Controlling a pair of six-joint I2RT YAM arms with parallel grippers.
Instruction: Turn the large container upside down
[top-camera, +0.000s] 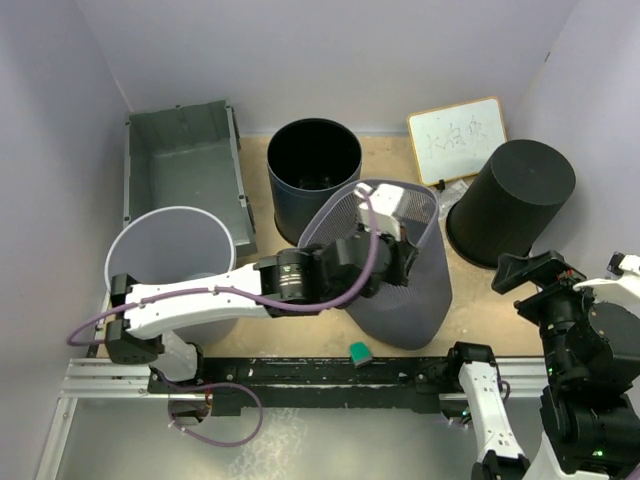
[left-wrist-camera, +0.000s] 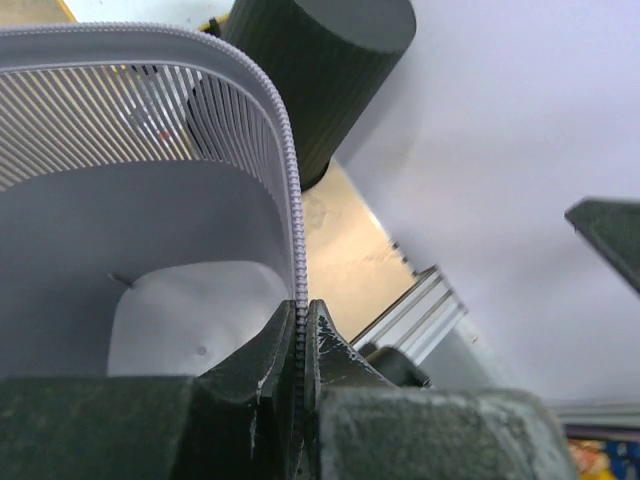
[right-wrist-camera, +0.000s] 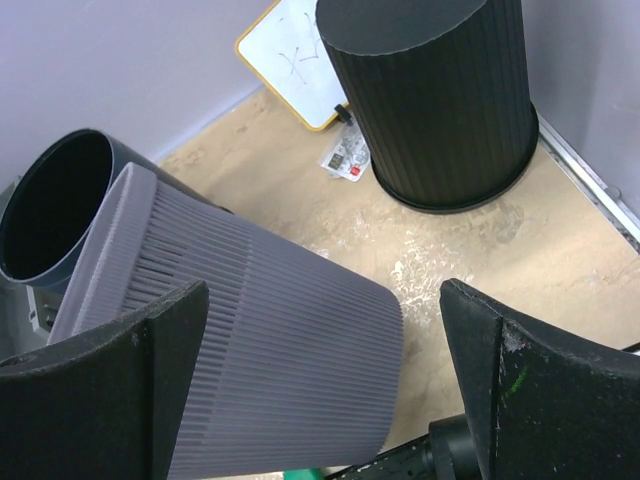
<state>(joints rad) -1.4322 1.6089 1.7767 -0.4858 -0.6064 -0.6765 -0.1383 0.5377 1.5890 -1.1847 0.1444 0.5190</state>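
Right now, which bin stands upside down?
The black ribbed bin at the far right, closed bottom facing up; the others show open mouths.

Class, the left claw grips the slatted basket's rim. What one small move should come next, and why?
Probably lift the rim slightly and roll the wrist to tip the slatted basket further. The left claw is shut on its rim, the basket leans tilted, and the right claw stands open.
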